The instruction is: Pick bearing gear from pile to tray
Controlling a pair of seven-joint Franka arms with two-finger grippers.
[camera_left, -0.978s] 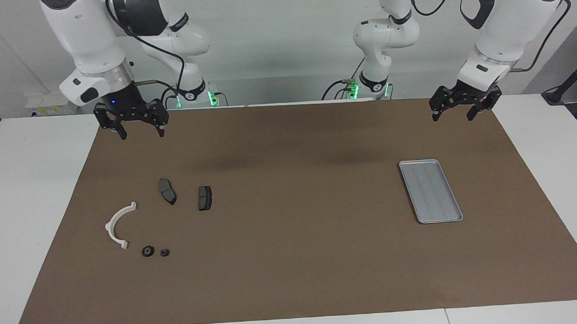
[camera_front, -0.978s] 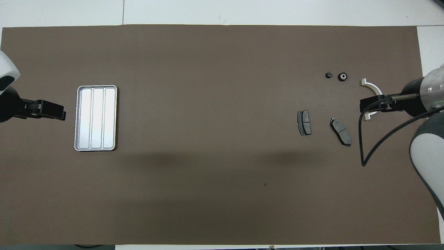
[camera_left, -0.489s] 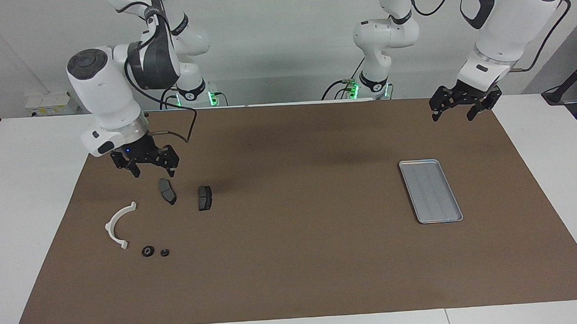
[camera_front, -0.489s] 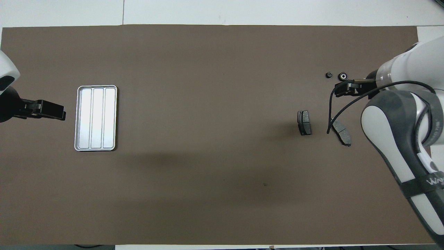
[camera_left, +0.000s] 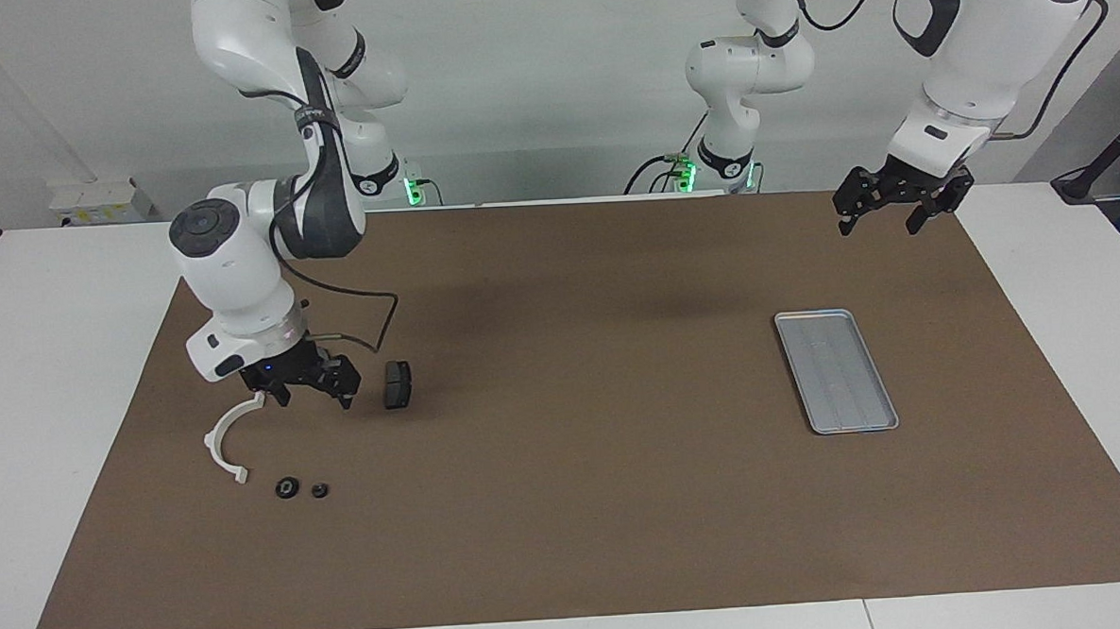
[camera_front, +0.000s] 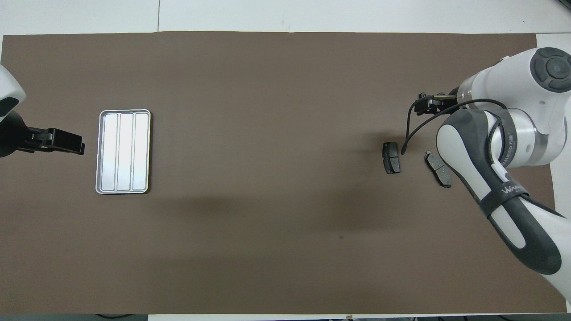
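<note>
The pile lies toward the right arm's end of the mat. It holds a white curved bracket, a dark brake pad and two small black round pieces. I cannot tell which round piece is the bearing gear. A second brake pad shows only in the overhead view. My right gripper hangs open and empty, low over the pile between the bracket and the pads. In the overhead view the right gripper covers the round pieces. The empty silver tray lies toward the left arm's end. My left gripper waits open above the mat's left end.
A brown mat covers the white table. The right arm's cable hangs over the mat beside the brake pads. Both arm bases stand at the robots' edge of the table.
The right arm has swung out from the mat's edge by the robots and come down over the pile, gripper still open. The left arm, the tray and the parts have not moved.
</note>
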